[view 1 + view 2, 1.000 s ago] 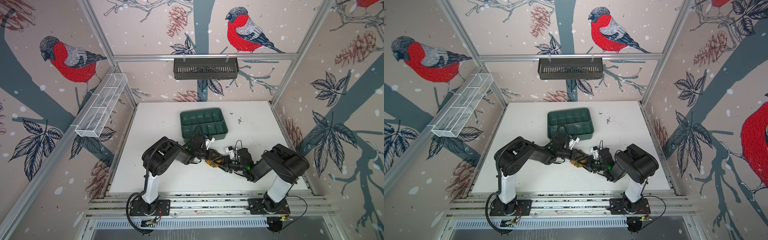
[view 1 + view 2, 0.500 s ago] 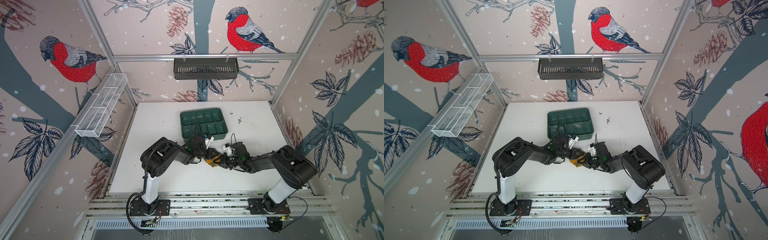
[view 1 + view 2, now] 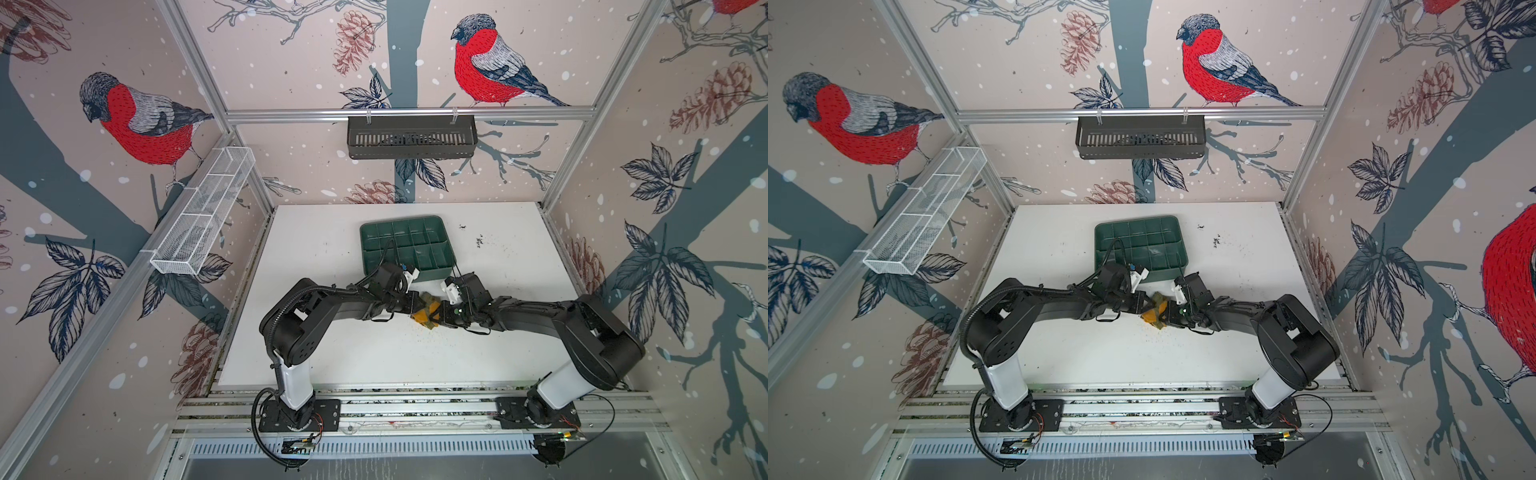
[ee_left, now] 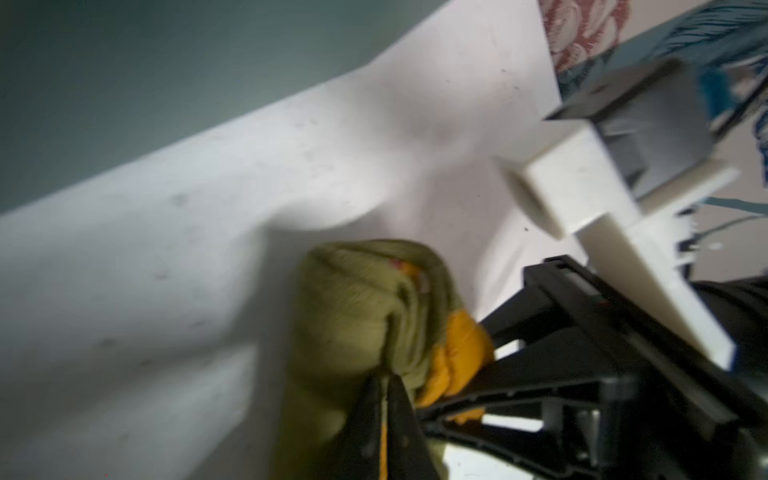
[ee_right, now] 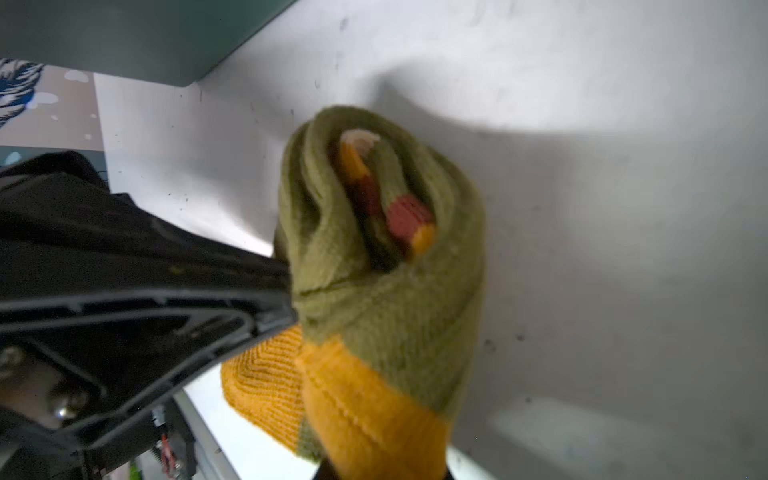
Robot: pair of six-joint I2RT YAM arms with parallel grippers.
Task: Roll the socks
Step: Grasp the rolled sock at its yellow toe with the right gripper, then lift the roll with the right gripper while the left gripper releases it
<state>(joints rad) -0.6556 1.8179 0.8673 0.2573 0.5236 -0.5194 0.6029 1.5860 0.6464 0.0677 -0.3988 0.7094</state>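
Left pincer: the left gripper (image 4: 384, 376) is pressed together on a fold of olive knit at the side of the socks (image 4: 357, 307).
Right pincer: the right gripper (image 3: 441, 314) meets the bundle from the opposite side. In the left wrist view its fingers flank the mustard-orange toe end, so it looks closed on that end, though its tips are partly hidden.
Bearing: the socks lie directly between the two pincers, touching both, so neither arm is nearer.
Long axis: the bundle is short and thick. In both top views its longer run goes roughly from the table's far edge toward its near edge, across the line joining the pincers, with olive on the far side and orange on the near side.
Roll state: the right wrist view shows wound layers with the striped cuff tucked inside. I judge the roll mostly made, with the orange toe as the loose tail.
Place: about midway between the left and right edges of the table (image 3: 374, 357), just nearer than the green tray (image 3: 419, 245). I cannot tell whether it rests on the surface.
Coming move: probably carrying the toe end around the roll while the left pinch anchors it.
Change: a second ago the right arm was folded with its pincer coming from the near right. It now stretches low across the table, and the bundle sits slightly closer to the tray.
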